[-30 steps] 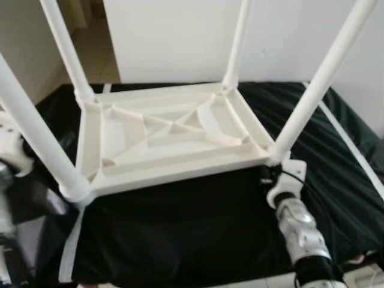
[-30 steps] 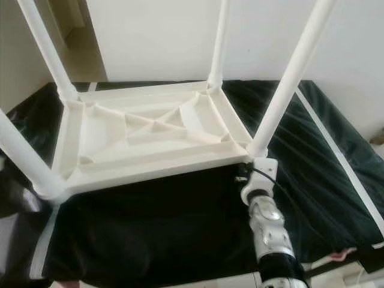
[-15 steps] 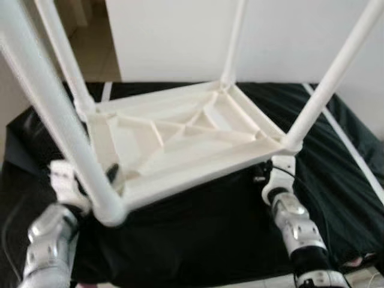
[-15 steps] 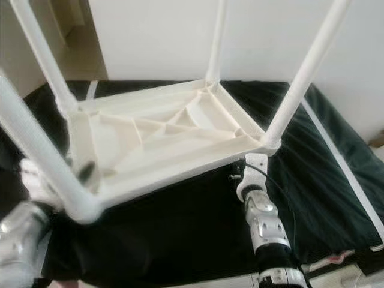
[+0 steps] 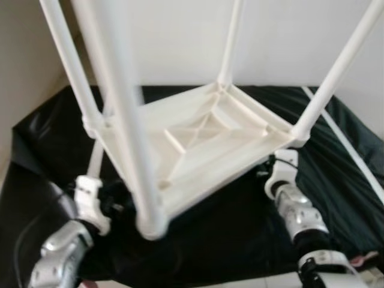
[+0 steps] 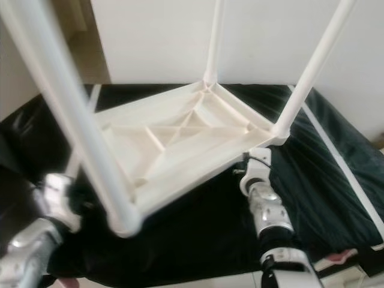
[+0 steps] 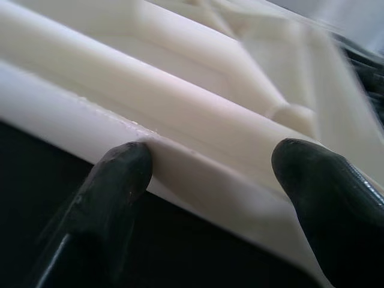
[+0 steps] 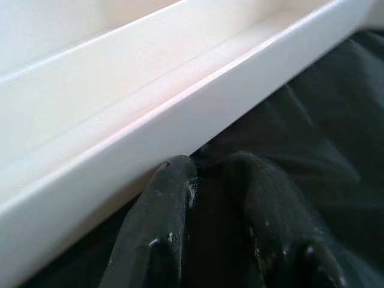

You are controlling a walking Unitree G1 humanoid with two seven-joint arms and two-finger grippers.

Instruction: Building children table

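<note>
A white plastic children's table lies upside down on a black cloth, its four legs pointing up. It is turned, with the near left corner and its leg toward me. My left gripper is at the table's left rim; in the left wrist view its gripper is open, both fingertips against the rim's edge. My right gripper sits below the near right corner; in the right wrist view its gripper is shut, its tips beside the rim.
The black cloth covers a wide low surface with a white strip running along its right side. A white wall stands close behind. Bare floor shows at the far left.
The table has turned, its near left corner swinging toward the middle. My left arm has come into view at the left rim. The right gripper stays at its corner.
</note>
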